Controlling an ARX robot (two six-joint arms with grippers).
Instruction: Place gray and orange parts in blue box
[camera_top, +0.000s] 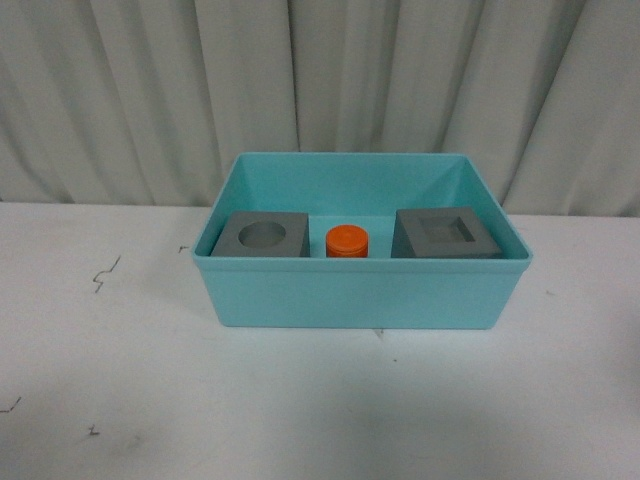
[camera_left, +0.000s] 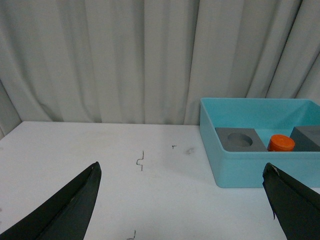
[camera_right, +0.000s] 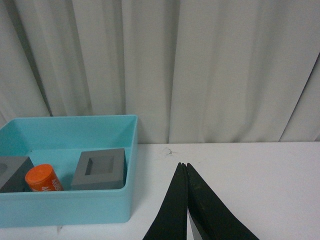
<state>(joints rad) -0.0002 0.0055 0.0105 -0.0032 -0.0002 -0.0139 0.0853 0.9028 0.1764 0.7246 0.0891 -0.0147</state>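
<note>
The blue box (camera_top: 350, 295) stands in the middle of the white table. Inside it lie a gray cube with a round recess (camera_top: 264, 235), an orange cylinder (camera_top: 347, 241) and a gray cube with a square recess (camera_top: 446, 233), in a row. Neither arm shows in the front view. My left gripper (camera_left: 181, 172) is open over the bare table, to the left of the blue box (camera_left: 240, 170), holding nothing. Shut and empty, my right gripper (camera_right: 183, 165) hangs to the right of the blue box (camera_right: 65, 210), with the square-recess cube (camera_right: 100, 169) and orange cylinder (camera_right: 44, 178) visible inside.
A pale pleated curtain (camera_top: 320, 80) closes off the back of the table. Small dark marks (camera_top: 104, 274) dot the white tabletop left of the box. Open table lies on both sides of the box and in front of it.
</note>
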